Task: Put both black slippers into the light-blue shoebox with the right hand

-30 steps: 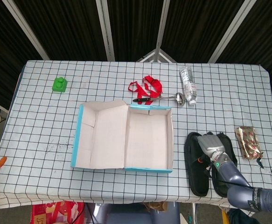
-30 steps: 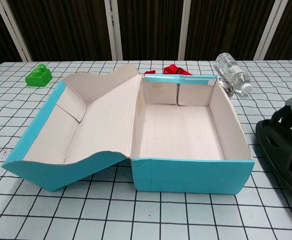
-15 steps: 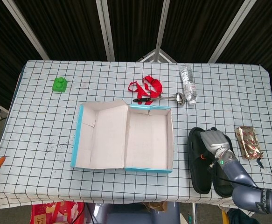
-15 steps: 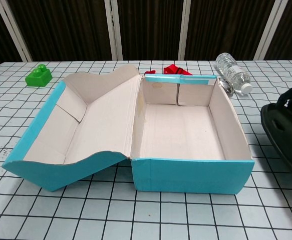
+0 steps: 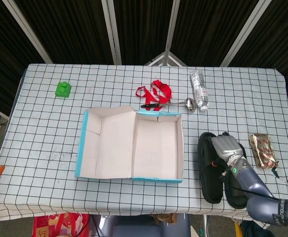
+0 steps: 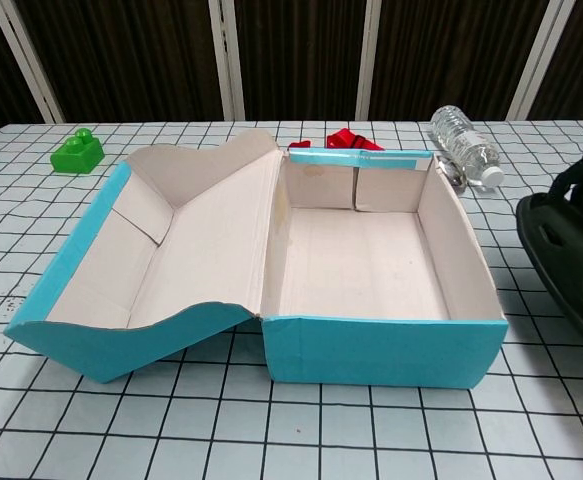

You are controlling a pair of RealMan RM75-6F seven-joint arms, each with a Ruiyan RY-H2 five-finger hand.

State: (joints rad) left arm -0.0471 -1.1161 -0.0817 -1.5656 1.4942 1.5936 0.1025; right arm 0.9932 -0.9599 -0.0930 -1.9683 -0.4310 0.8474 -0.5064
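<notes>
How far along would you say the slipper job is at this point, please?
Done: nothing; the light-blue shoebox lies open and empty. In hand: the right hand rests on the two black slippers beside it, grip unclear. Left: both slippers must go in.

Open light-blue shoebox (image 6: 381,345) at centre, black slipper (image 6: 571,260) at 3 o'clock, green block (image 6: 77,152) at 10, water bottle (image 6: 464,146) at 1, checked desk (image 6: 271,430).

Bright even overhead light, soft shadows, sharp focus, dark backdrop.
</notes>
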